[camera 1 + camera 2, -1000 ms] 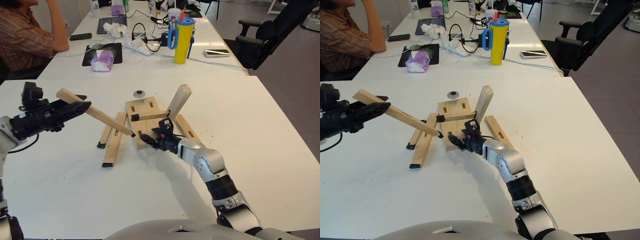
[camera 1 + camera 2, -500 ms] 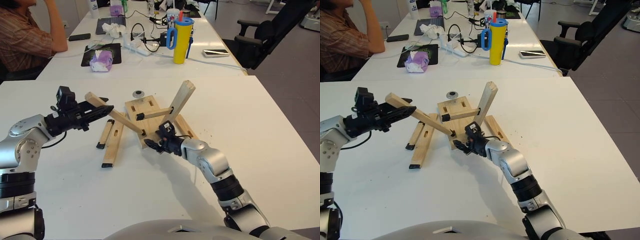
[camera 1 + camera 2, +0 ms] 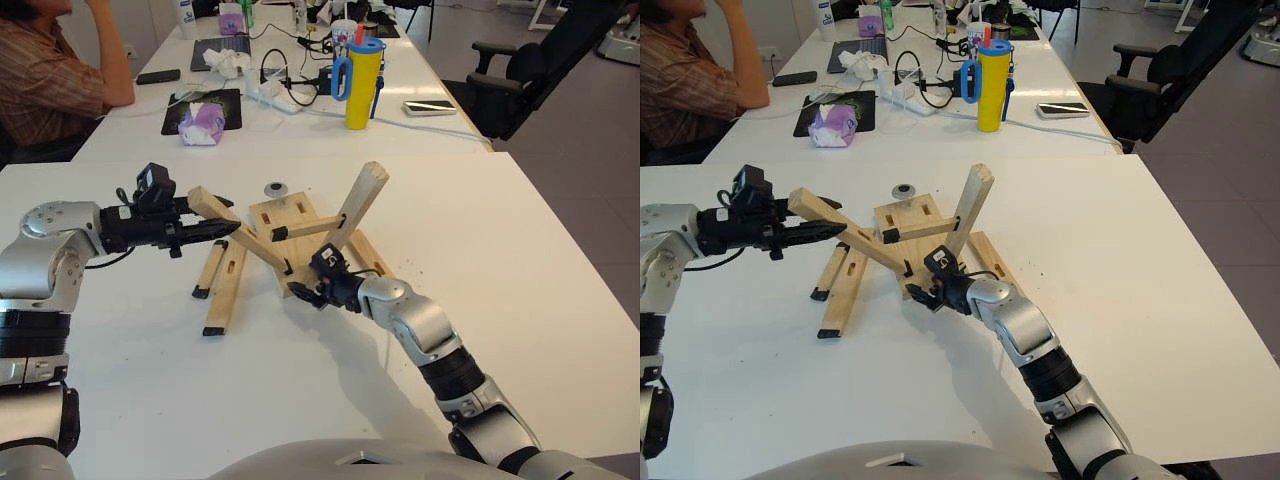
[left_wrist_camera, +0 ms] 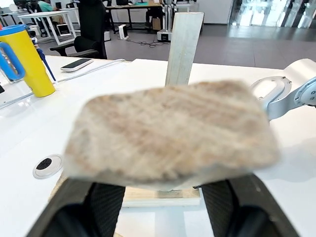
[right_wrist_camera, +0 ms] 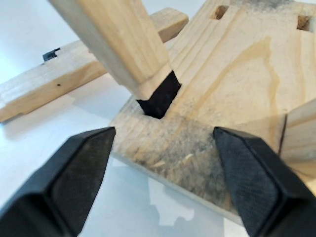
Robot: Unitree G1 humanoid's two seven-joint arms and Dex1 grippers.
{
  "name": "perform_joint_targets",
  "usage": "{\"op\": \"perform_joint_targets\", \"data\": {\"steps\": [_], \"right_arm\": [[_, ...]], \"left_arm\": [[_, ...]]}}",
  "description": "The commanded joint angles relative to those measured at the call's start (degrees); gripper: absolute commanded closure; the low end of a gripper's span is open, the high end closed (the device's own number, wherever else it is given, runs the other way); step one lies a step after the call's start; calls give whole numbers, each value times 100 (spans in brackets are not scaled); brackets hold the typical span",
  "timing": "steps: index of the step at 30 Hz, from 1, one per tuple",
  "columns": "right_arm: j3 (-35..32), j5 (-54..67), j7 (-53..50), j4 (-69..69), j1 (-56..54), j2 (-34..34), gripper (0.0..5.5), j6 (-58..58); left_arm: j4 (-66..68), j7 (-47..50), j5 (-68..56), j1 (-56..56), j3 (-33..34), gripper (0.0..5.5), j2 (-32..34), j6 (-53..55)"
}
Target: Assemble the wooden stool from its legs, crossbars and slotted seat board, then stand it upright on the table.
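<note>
Two white tables [image 3: 540,260] stand end to end on a grey floor [image 3: 590,170], a black office chair [image 3: 520,75] beside.

The white table [image 3: 520,260] carries the slotted seat board [image 3: 290,212], lying flat around mid-table, closer to the far edge. Two loose wooden bars – a longer one [image 3: 228,285] and a shorter one [image 3: 209,270] – lie side by side just beside its left. Another bar [image 3: 368,250] lies against its right. A round cap [image 3: 277,188] sits beyond it.
</note>
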Motion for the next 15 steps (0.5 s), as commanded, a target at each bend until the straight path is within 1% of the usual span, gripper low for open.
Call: {"op": "perform_joint_targets", "data": {"steps": [1, 4, 7, 10, 13, 15], "right_arm": [[227, -27, 134, 490, 363, -6, 182, 472], [265, -22, 179, 507, 386, -3, 182, 503], [307, -7, 236, 563, 410, 8, 182, 501], [338, -12, 288, 622, 406, 32, 182, 479], [353, -25, 334, 691, 384, 39, 182, 452], [312, -30, 352, 740, 364, 50, 182, 410]], "left_arm": [[21, -18, 527, -19, -676, 344, -258, 14], [-131, 159, 540, 154, -874, 344, -467, 113], [5, 332, 642, 398, -1012, 344, -719, -8], [480, 411, 619, 508, -990, 344, -1022, -183], [1039, 351, 368, 544, -769, 344, -1336, -302], [1270, 317, 410, 625, -773, 344, -1449, -486]]}}
